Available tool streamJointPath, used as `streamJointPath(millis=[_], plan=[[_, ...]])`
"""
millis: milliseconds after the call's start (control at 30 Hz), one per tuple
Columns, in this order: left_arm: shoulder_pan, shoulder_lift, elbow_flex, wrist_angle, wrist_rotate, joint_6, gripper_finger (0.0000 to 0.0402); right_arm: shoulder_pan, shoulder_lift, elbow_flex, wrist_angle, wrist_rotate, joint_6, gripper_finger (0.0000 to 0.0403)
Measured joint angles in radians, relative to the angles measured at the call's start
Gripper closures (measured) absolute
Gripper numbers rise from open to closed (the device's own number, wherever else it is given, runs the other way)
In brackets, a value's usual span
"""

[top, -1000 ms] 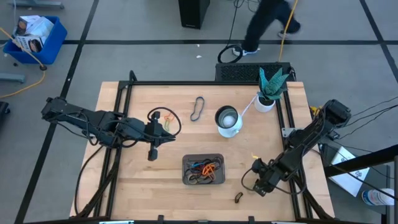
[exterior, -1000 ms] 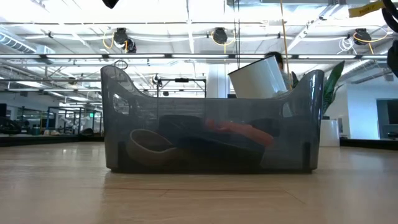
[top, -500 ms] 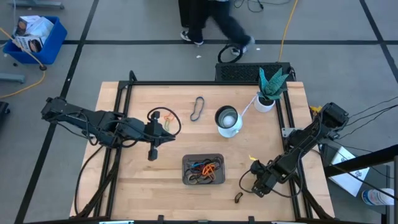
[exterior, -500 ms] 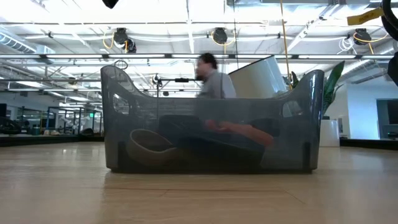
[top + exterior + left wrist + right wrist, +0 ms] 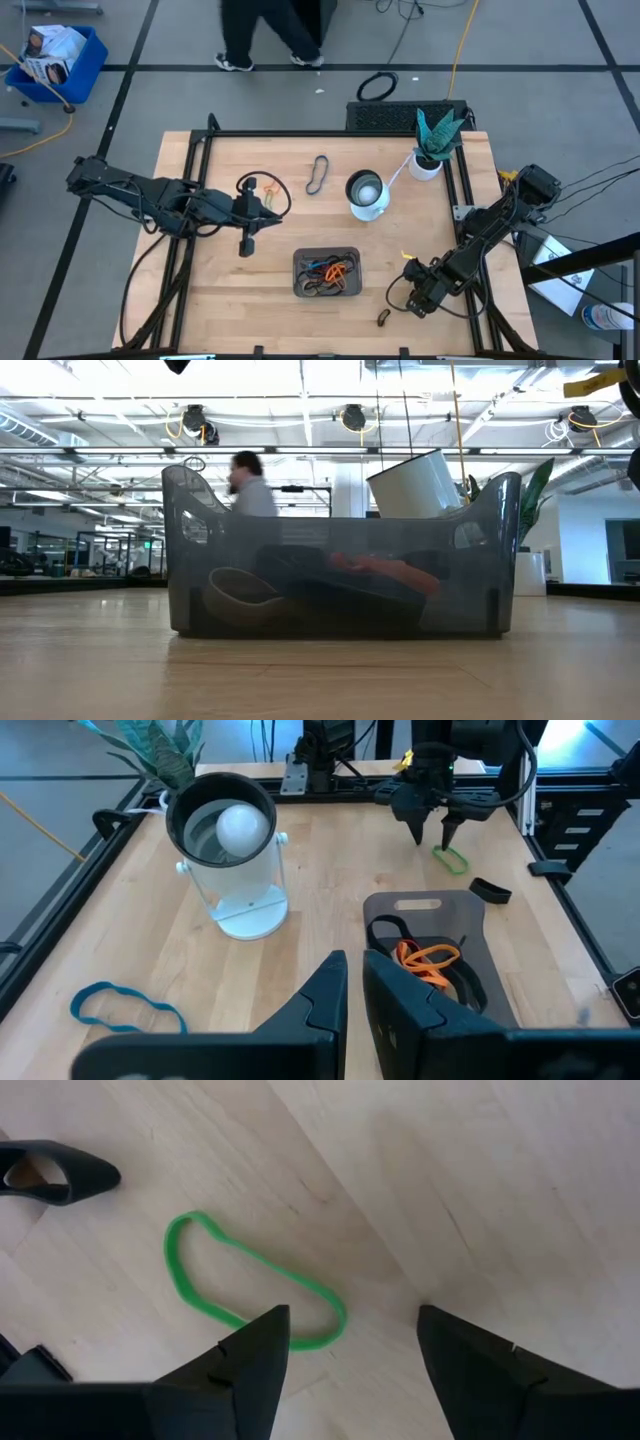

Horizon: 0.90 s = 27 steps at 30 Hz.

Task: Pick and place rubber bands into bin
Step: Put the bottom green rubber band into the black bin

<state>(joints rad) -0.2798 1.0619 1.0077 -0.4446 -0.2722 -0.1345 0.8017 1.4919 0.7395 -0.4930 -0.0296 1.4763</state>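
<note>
Since half a second ago, only the person point(image 5: 262, 35) at the top of the high view has shifted, walking toward the upper left; both arms sit as they did then.

The right gripper point(image 5: 345, 1355) hangs low over the table point(image 5: 200, 290) at the lower right of the high view, its fingers spread wide and pointing down so that they bracket one end of a green rubber band point(image 5: 250, 1285) lying flat on the wood. That stance suits a straight drop and pinch, and the band is probably the next pick. Just beside it, lower down in the high view, lies a small black band point(image 5: 384, 317).

The left gripper point(image 5: 355, 982) rests at centre left of the high view, fingers nearly together with nothing between them, apparently waiting. Beside it are orange and green bands point(image 5: 262, 190) and, seen from its wrist, a blue band point(image 5: 125, 1008).

The bin point(image 5: 302, 285) sits at lower centre, already holding orange, dark and tan bands, within short reach of both arms. A dark band point(image 5: 318, 174) lies above it, left of the white cup point(image 5: 366, 194).
</note>
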Motion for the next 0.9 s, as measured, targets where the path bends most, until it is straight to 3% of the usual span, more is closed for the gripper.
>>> streamJointPath(millis=[267,900], plan=[[0.0,0.0,0.0,0.0,0.0,-0.005,0.036,-0.001,0.014,0.001,-0.007,0.001,0.017,0.0195],[0.0,0.0,0.0,0.0,0.0,-0.005,0.036,-0.002,0.086,0.0,-0.004,-0.051,0.03,0.0292]])
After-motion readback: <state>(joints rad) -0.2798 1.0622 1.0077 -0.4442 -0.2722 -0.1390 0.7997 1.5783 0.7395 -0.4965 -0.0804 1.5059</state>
